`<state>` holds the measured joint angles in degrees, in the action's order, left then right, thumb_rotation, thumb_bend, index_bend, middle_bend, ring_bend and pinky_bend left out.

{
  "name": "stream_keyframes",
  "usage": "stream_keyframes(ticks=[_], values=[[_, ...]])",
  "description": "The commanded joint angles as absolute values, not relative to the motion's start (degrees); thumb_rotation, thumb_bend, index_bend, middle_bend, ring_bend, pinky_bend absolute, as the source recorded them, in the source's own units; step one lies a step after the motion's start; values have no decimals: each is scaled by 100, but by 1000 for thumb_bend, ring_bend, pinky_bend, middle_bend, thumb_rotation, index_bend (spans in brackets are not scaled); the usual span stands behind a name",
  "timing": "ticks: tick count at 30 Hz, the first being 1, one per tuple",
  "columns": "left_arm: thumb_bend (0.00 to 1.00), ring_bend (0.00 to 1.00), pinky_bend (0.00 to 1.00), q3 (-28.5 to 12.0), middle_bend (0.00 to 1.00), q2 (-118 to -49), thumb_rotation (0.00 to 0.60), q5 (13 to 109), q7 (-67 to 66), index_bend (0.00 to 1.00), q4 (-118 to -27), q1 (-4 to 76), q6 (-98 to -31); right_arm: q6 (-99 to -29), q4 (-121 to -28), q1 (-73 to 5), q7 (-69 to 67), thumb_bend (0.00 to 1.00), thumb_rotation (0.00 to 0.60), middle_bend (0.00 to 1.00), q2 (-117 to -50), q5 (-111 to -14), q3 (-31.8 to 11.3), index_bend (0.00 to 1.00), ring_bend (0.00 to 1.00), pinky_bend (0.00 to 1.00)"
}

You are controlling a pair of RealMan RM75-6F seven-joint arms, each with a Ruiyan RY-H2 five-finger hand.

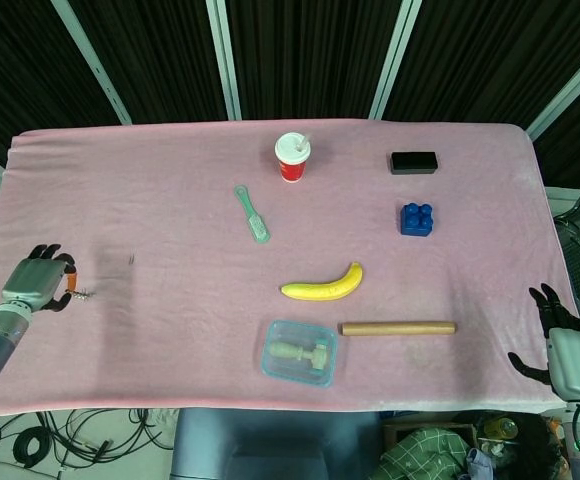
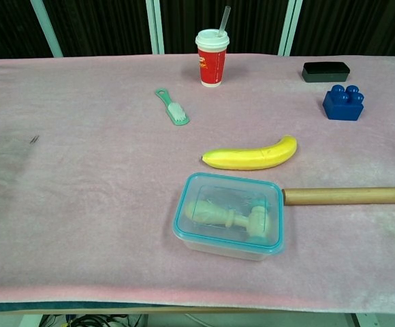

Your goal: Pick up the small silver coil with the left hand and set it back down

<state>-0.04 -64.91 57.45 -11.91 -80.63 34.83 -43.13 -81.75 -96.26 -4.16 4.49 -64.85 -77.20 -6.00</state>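
Left hand carrying the small silver coil.
Coil is projecting rightward from pinching fingertips, above the table's near-left edge.

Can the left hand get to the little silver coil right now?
Yes. The left hand is at the table's left edge with the small silver coil right at its fingertips, and nothing lies between them. It already pinches the coil.
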Motion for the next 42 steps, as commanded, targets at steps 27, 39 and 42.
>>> stream_keyframes(ticks=[27, 39, 42], values=[[413, 0, 0, -98, 224, -6578, 600, 6089, -861, 581, -7891, 3454, -4224, -8165, -9646, -415, 479, 108, 600, 0, -6486, -7688, -601, 0, 162, 233], [412, 0, 0, -109, 223, -6582, 600, 5995, -940, 581, -7895, 3470, -4184, -8166, -9654, -413, 485, 107, 600, 0, -6482, -7682, -602, 0, 162, 233], [412, 0, 0, -106, 223, -6581, 600, 5972, -971, 581, -7894, 3477, -4171, -8163, -9652, -415, 489, 108, 600, 0, -6483, -7676, -604, 0, 162, 233]])
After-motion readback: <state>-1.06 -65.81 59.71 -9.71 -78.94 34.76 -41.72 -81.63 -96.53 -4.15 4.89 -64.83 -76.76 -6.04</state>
